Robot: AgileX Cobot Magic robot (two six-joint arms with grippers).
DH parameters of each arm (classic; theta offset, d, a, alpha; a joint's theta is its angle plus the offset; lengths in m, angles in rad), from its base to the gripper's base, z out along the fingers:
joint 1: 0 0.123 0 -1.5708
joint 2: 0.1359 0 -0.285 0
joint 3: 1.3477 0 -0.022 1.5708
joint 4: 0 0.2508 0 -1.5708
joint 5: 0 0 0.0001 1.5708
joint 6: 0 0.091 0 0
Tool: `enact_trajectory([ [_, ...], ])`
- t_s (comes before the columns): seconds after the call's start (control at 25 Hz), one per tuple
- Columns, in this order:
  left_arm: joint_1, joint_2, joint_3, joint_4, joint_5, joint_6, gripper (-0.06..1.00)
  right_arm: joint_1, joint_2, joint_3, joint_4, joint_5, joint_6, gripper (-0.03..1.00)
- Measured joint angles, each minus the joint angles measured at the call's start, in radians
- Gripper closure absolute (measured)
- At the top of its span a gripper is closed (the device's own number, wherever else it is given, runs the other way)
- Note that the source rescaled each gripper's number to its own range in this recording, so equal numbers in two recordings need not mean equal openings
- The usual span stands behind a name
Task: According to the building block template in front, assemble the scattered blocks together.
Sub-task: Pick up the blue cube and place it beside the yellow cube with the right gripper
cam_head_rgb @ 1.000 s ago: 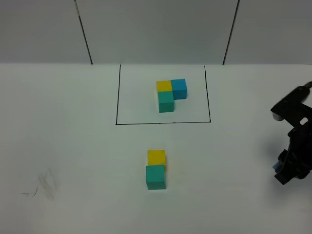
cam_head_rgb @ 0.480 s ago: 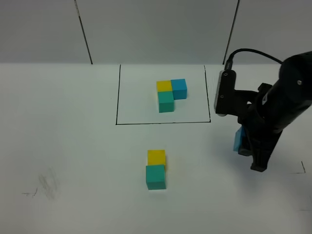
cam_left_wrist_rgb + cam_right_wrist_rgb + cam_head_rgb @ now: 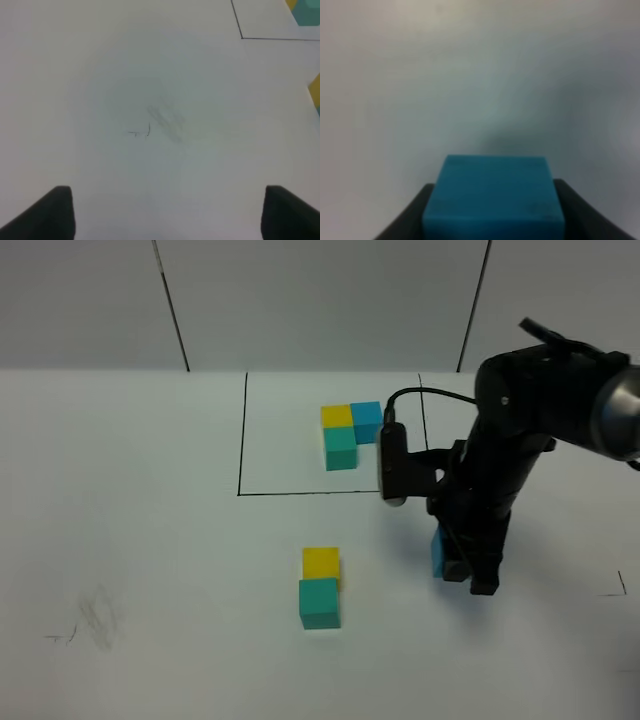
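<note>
The building block template [image 3: 350, 434], an L of yellow, blue and teal-green cubes, sits inside a black outline [image 3: 240, 440] at the back centre. Of the scattered blocks, the yellow cube [image 3: 321, 562] and the teal-green cube [image 3: 319, 602] touch each other in front of it. The blue cube [image 3: 438, 553] hangs just above the table to their right, with my right gripper [image 3: 455, 566] shut on it. The right wrist view shows the blue cube [image 3: 493, 195] between the dark fingers [image 3: 572, 215]. My left gripper [image 3: 170, 215] is open over bare table, and it holds nothing.
Faint pencil smudges [image 3: 95, 615] mark the white table at the front left. A small black corner mark [image 3: 615, 590] lies at the right. In the left wrist view the outline's corner [image 3: 242, 36] and the yellow cube's edge [image 3: 315, 89] show at the picture's border.
My right arm has swung in from the table's right edge toward the middle, carrying the blue cube to just right of the yellow and teal-green pair. The left gripper has not moved.
</note>
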Motion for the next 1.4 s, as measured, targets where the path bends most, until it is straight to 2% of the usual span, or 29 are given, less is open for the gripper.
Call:
enact_trajectory([
  [0.44, 0.0, 0.0, 0.0, 0.0, 0.0, 0.0, 0.3, 0.117, 0.125, -0.19, -0.138, -0.007, 0.03, 0.95],
  [0.72, 0.0, 0.0, 0.0, 0.0, 0.0, 0.0, 0.3, 0.135, 0.212, -0.289, -0.103, 0.027, 0.037, 0.95],
  [1.4, 0.0, 0.0, 0.0, 0.0, 0.0, 0.0, 0.3, 0.163, 0.22, -0.298, -0.063, 0.057, 0.125, 0.95],
])
